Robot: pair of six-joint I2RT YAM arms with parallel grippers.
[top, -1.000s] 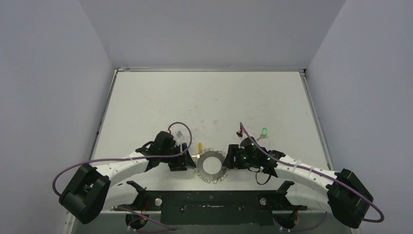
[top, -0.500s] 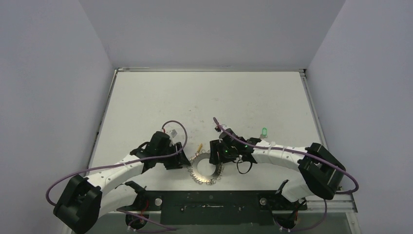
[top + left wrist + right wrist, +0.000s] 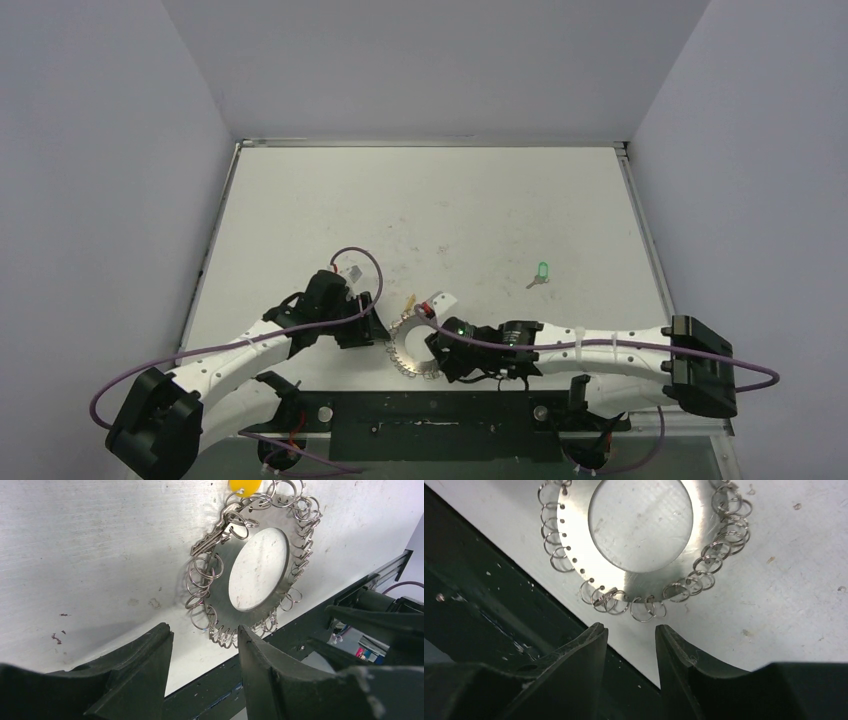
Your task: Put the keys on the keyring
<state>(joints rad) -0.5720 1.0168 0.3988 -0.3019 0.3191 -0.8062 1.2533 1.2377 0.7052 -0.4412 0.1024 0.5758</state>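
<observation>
both left hand (image 3: 205,632) and right hand (image 3: 629,630), parted, empty, flank the keyring (image 3: 220,580), green key (image 3: 541,270) well apart

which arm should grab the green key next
Right. The green key lies on its side of the table; the right gripper is open. The left gripper sits beyond the keyring, farther off.

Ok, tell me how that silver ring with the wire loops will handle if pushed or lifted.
The keyring looks like a stiff flat plate, so it probably won't bend or roll. Lying flat on the smooth table, it would likely slide when pushed. Its wire loops sit at odd angles, so they may flop and snag.
</observation>
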